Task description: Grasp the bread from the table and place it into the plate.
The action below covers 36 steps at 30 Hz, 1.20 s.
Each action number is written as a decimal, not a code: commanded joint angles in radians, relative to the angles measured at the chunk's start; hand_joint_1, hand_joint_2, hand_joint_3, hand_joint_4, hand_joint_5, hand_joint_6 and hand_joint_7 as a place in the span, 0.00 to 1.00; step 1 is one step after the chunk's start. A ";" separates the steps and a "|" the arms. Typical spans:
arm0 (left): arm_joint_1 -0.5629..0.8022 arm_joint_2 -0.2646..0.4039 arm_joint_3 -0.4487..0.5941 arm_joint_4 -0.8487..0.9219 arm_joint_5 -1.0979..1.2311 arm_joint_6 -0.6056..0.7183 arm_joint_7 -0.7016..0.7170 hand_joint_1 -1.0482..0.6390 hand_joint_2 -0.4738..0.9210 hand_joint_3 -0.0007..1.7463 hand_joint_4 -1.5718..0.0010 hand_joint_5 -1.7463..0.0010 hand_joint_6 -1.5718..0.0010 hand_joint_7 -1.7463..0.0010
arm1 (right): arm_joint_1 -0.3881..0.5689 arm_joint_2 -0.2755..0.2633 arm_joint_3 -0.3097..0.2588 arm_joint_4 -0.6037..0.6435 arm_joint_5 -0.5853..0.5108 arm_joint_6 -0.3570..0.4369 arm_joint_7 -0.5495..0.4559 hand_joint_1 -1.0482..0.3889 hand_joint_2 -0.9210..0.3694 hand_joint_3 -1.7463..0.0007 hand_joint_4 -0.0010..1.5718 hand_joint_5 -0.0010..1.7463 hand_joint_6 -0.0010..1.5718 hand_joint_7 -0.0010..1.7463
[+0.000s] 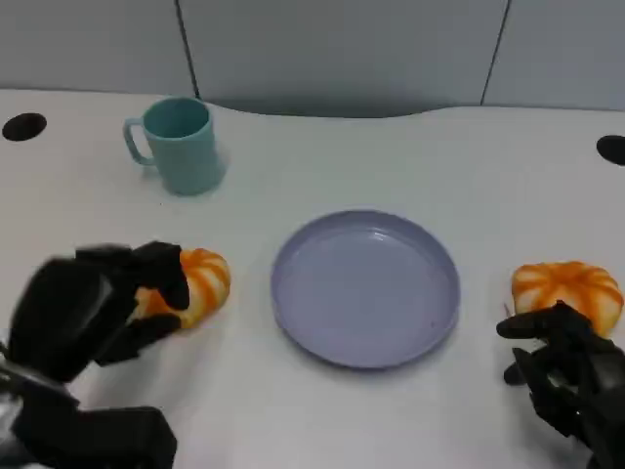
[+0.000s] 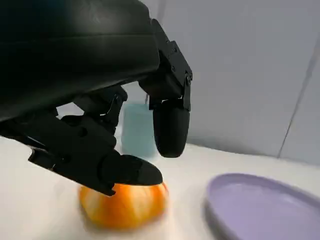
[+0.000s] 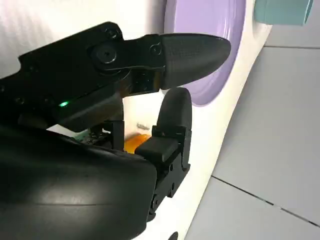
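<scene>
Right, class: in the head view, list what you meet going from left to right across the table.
Left hand → teal plastic mug → round lavender plate → orange-striped bread roll beside the right hand.

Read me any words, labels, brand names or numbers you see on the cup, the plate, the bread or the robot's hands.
None can be read.
Teal cup: plain, no print shown.
Purple plate: plain.
Two orange breads, left and right: only pale stripes, no label.
Right hand: a small green light, no legible lettering.
Left hand: plain black.
</scene>
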<state>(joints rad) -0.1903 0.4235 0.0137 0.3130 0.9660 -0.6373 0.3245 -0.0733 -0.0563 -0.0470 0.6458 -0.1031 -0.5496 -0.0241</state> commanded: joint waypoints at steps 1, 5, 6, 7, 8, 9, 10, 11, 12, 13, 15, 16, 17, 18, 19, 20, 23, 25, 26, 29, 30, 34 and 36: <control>-0.083 0.098 -0.074 -0.012 -0.003 0.097 -0.137 0.36 0.97 0.01 0.67 0.62 0.56 0.88 | -0.021 -0.002 -0.002 0.014 0.012 0.003 -0.006 0.56 0.00 0.78 0.37 0.84 0.34 0.65; -0.149 0.128 -0.144 0.007 -0.029 0.200 -0.308 0.29 0.98 0.00 0.87 0.85 0.75 0.99 | -0.019 -0.005 -0.002 0.004 0.024 0.031 0.016 0.58 0.00 0.77 0.35 0.83 0.33 0.65; -0.181 0.133 -0.171 0.020 -0.031 0.237 -0.394 0.27 0.96 0.00 0.93 0.90 0.81 1.00 | -0.016 -0.005 -0.003 -0.002 0.030 0.038 0.024 0.59 0.00 0.77 0.34 0.83 0.33 0.66; -0.202 0.138 -0.192 0.028 -0.035 0.264 -0.454 0.27 0.93 0.00 0.96 0.95 0.85 1.00 | -0.014 -0.005 -0.003 -0.007 0.035 0.043 0.030 0.59 0.00 0.76 0.33 0.83 0.33 0.66; -0.227 0.140 -0.214 0.044 -0.038 0.281 -0.505 0.27 0.92 0.00 0.98 0.97 0.87 1.00 | -0.011 -0.004 -0.004 -0.010 0.037 0.037 0.033 0.59 0.00 0.76 0.33 0.83 0.32 0.67; -0.251 0.140 -0.233 0.061 -0.048 0.296 -0.553 0.27 0.89 0.00 0.99 0.99 0.89 1.00 | -0.009 -0.005 -0.003 -0.012 0.036 0.029 0.035 0.60 0.00 0.76 0.32 0.84 0.32 0.69; -0.265 0.141 -0.246 0.070 -0.058 0.306 -0.579 0.28 0.87 0.00 1.00 0.99 0.91 1.00 | -0.008 -0.006 -0.002 -0.013 0.035 0.023 0.037 0.59 0.00 0.76 0.33 0.84 0.32 0.70; -0.283 0.135 -0.261 0.085 -0.064 0.320 -0.602 0.28 0.86 0.00 1.00 1.00 0.92 1.00 | -0.005 -0.007 -0.001 -0.020 0.031 0.022 0.036 0.59 0.00 0.76 0.33 0.85 0.32 0.71; -0.296 0.129 -0.275 0.094 -0.068 0.334 -0.614 0.28 0.85 0.00 1.00 1.00 0.92 1.00 | -0.002 -0.008 -0.001 -0.027 0.029 0.023 0.036 0.59 0.00 0.76 0.33 0.85 0.31 0.72; -0.307 0.125 -0.289 0.105 -0.070 0.345 -0.618 0.28 0.84 0.00 1.00 1.00 0.92 1.00 | 0.000 -0.009 -0.001 -0.032 0.028 0.025 0.036 0.59 0.00 0.76 0.34 0.86 0.31 0.72; -0.333 0.110 -0.320 0.144 -0.069 0.363 -0.608 0.28 0.84 0.00 1.00 1.00 0.92 1.00 | 0.007 -0.007 0.000 -0.045 0.028 0.030 0.036 0.58 0.00 0.76 0.33 0.87 0.31 0.74; -0.344 0.104 -0.332 0.162 -0.072 0.369 -0.602 0.28 0.83 0.00 1.00 1.00 0.92 1.00 | 0.011 -0.006 0.000 -0.052 0.028 0.034 0.035 0.58 0.00 0.75 0.33 0.87 0.30 0.74; -0.351 0.101 -0.341 0.174 -0.076 0.373 -0.598 0.28 0.83 0.00 1.00 1.00 0.92 1.00 | 0.013 -0.005 0.000 -0.057 0.029 0.038 0.035 0.58 0.00 0.75 0.33 0.87 0.30 0.74; -0.366 0.091 -0.354 0.204 -0.077 0.381 -0.596 0.28 0.83 0.00 1.00 1.00 0.92 1.00 | 0.017 -0.005 0.001 -0.063 0.026 0.041 0.032 0.59 0.00 0.75 0.33 0.87 0.30 0.74; -0.382 0.081 -0.367 0.232 -0.077 0.390 -0.595 0.29 0.84 0.00 1.00 1.00 0.93 1.00 | 0.020 -0.005 0.003 -0.073 0.020 0.049 0.027 0.58 0.00 0.75 0.32 0.87 0.30 0.75; -0.405 0.065 -0.381 0.274 -0.076 0.402 -0.591 0.30 0.84 0.00 1.00 1.00 0.93 1.00 | 0.025 -0.006 0.003 -0.082 0.018 0.057 0.026 0.58 0.00 0.75 0.32 0.87 0.29 0.75; -0.471 0.021 -0.422 0.403 -0.069 0.422 -0.557 0.34 0.84 0.00 1.00 1.00 0.93 1.00 | 0.031 -0.006 0.003 -0.095 0.023 0.067 0.031 0.59 0.00 0.75 0.31 0.87 0.29 0.75; -0.512 -0.002 -0.449 0.485 -0.068 0.424 -0.527 0.36 0.84 0.00 1.00 1.00 0.93 1.00 | 0.032 -0.007 0.003 -0.097 0.024 0.066 0.034 0.59 0.00 0.75 0.31 0.86 0.28 0.75; -0.528 -0.010 -0.459 0.518 -0.069 0.421 -0.513 0.37 0.83 0.00 1.00 1.00 0.92 0.99 | 0.033 -0.008 0.004 -0.098 0.023 0.066 0.034 0.59 0.00 0.75 0.31 0.86 0.28 0.75; -0.554 -0.016 -0.482 0.571 -0.080 0.412 -0.486 0.37 0.83 0.00 1.00 1.00 0.92 0.99 | 0.034 -0.010 0.005 -0.100 0.021 0.068 0.034 0.59 0.00 0.75 0.31 0.86 0.28 0.76; -0.559 -0.017 -0.487 0.581 -0.083 0.409 -0.480 0.37 0.83 0.00 1.00 1.00 0.92 0.99 | 0.034 -0.010 0.006 -0.100 0.021 0.068 0.034 0.59 0.00 0.75 0.31 0.86 0.28 0.76; -0.646 -0.081 -0.533 0.769 -0.086 0.420 -0.452 0.36 0.85 0.01 0.98 0.99 0.90 0.99 | 0.042 -0.005 0.004 -0.110 0.032 0.068 0.039 0.59 0.00 0.75 0.31 0.87 0.28 0.76; -0.668 -0.093 -0.549 0.818 -0.092 0.414 -0.437 0.36 0.85 0.00 0.98 0.99 0.89 0.99 | 0.043 -0.004 0.004 -0.113 0.034 0.069 0.039 0.59 0.00 0.75 0.31 0.87 0.28 0.77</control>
<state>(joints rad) -0.8181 0.3438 -0.5155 1.0696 0.8803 -0.2197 -0.1406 -0.0381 -0.0504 -0.0368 0.5475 -0.0867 -0.4837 0.0134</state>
